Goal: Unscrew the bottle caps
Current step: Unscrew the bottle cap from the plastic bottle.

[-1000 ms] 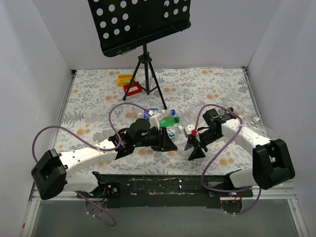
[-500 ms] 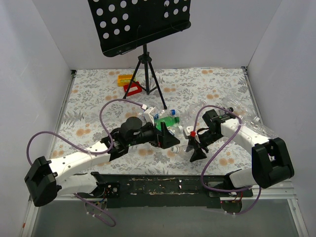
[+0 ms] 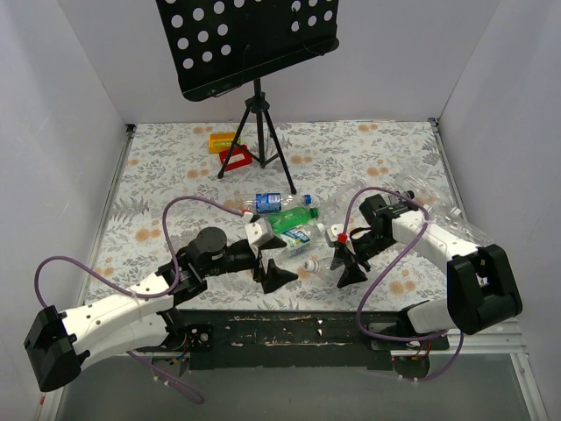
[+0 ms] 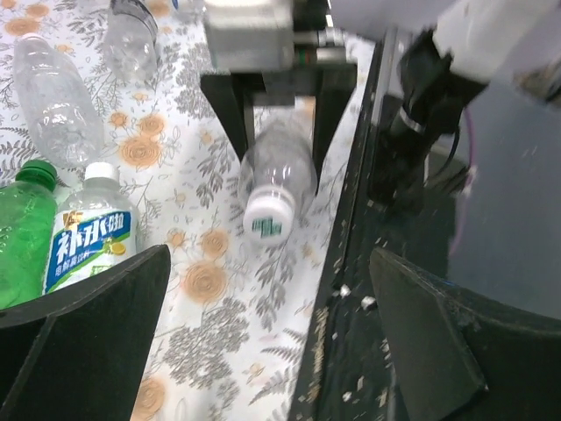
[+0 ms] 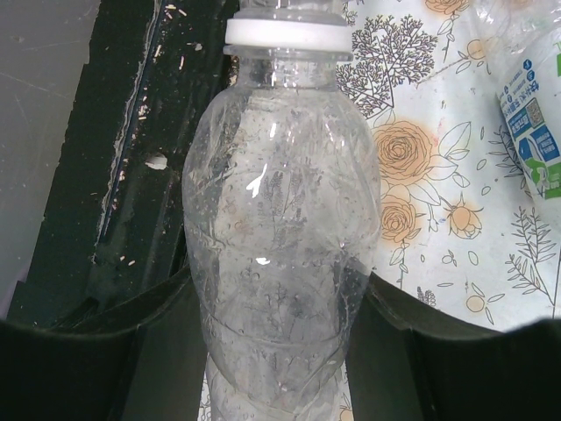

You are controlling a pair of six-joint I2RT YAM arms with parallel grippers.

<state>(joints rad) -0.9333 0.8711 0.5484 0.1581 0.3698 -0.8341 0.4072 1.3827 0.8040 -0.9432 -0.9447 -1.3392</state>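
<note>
My right gripper (image 3: pixel 344 255) is shut on a clear bottle (image 5: pixel 280 263) that lies near the table's front edge. Its white cap (image 5: pixel 289 35) is on the neck and points toward the left arm; the same cap (image 4: pixel 267 216) shows in the left wrist view. My left gripper (image 3: pixel 273 269) stands open a short way left of that cap, holding nothing (image 4: pixel 272 351). A green bottle (image 3: pixel 289 219) with a green cap (image 4: pixel 39 170) and a labelled bottle (image 4: pixel 88 239) with a white cap lie just behind.
A blue-labelled bottle (image 3: pixel 267 202) lies behind the green one. Clear bottles (image 3: pixel 425 191) lie at the right by the wall. A black tripod stand (image 3: pixel 256 132) rises at the back, with red and yellow blocks (image 3: pixel 230 149) beside it. The dark front ledge (image 3: pixel 289 329) runs under both grippers.
My left gripper has opened and drawn back to the left and toward the front edge, away from the held bottle's cap. The right arm and its bottle have stayed put.
</note>
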